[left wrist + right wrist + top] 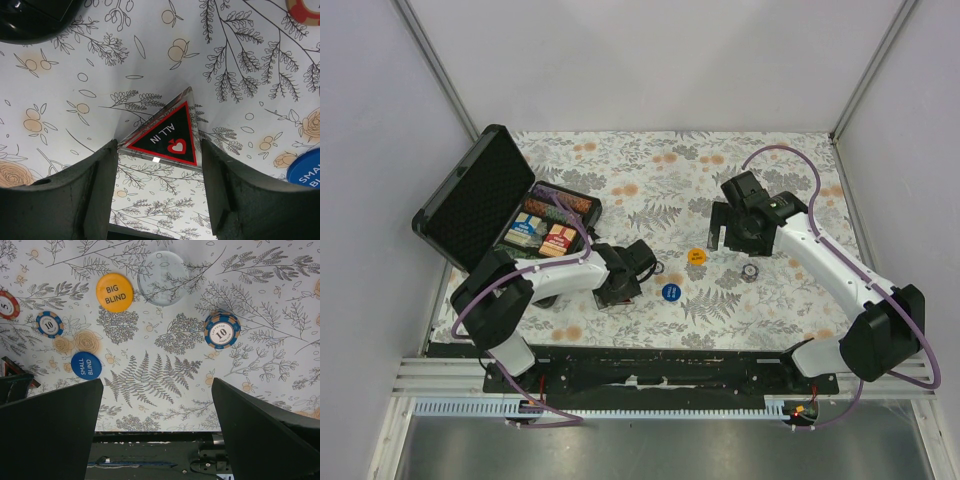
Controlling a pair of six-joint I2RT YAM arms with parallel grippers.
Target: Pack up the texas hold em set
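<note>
The black case (470,205) lies open at the table's left, with rows of striped chips (560,204) and card boxes (557,240) inside. A dark red-edged "ALL IN" triangle (167,136) lies flat on the cloth. My left gripper (159,152) is closed on it, a finger at each base corner. The right gripper (157,390) hangs open and empty above the cloth. Below it lie the orange BIG BLIND button (115,292), the blue SMALL BLIND button (86,365) and loose chips (222,330).
A clear round disc (163,278) lies beside the orange button. More chips (49,324) lie toward the left arm. The case lid (455,210) stands propped up on the left. A metal rail (650,375) runs along the near edge.
</note>
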